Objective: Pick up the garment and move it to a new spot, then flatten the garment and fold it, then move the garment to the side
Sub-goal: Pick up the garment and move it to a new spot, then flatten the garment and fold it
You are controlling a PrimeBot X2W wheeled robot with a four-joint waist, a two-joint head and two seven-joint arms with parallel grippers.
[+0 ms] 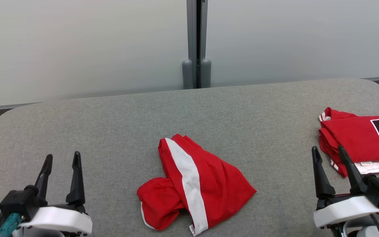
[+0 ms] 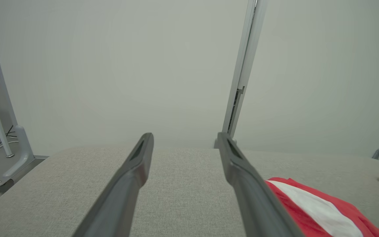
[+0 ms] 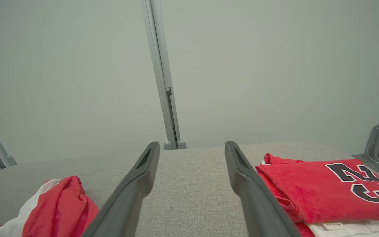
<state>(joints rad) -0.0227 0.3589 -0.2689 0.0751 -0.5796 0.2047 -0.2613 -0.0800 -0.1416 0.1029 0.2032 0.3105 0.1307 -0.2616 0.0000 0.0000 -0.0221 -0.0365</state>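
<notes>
1 garment (image 1: 196, 191), crumpled, lies between L gripper (image 1: 63, 157) and R gripper (image 1: 327, 149), untouched. Both spread wide, empty. 1 folded jersey (image 1: 357, 138) near R.

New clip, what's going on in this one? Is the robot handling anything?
Nothing is being handled. The red shorts with a white side stripe lie crumpled in the middle of the grey cushioned surface, untouched. The left gripper and right gripper sit low at either side with fingers open and empty, pointing away from the robot. A folded red jersey with dark numerals lies at the right edge, close to the right gripper. The pick-up has not started.
</notes>
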